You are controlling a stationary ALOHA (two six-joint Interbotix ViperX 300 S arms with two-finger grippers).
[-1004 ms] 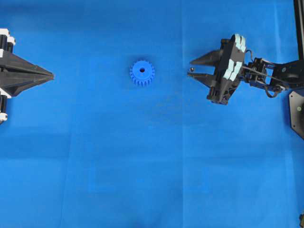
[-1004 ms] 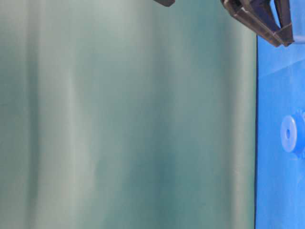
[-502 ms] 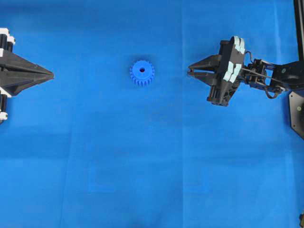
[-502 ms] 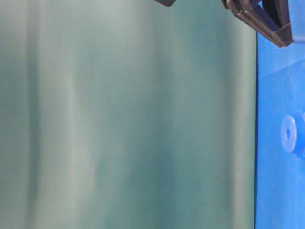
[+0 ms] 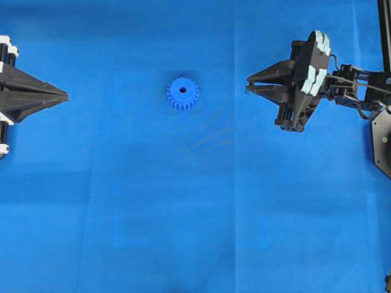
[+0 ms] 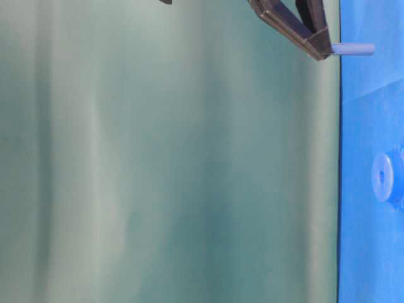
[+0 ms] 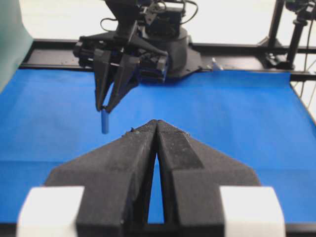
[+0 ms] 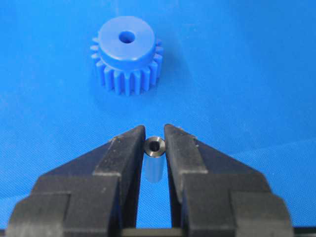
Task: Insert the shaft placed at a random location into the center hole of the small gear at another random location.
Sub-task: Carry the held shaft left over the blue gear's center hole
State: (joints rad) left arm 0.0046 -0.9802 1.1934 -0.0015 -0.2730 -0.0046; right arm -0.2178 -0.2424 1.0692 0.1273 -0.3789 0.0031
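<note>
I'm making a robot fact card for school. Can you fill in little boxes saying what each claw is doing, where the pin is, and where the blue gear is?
right gripper: shut on the shaft, lifted off the mat
shaft: upright between the right fingertips, hanging below them
small gear: flat on the blue mat, apart from both grippers
center hole: nothing in it
left gripper: shut, holding nothing

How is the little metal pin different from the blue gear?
The shaft is a plain silvery tube; the small gear is bright blue plastic ringed with teeth. The shaft is much thinner than the gear. The shaft hangs upright, pinched in the right gripper, clear of the cloth; the gear lies flat on the blue cloth, untouched. Both are round with a hole at the top.
</note>
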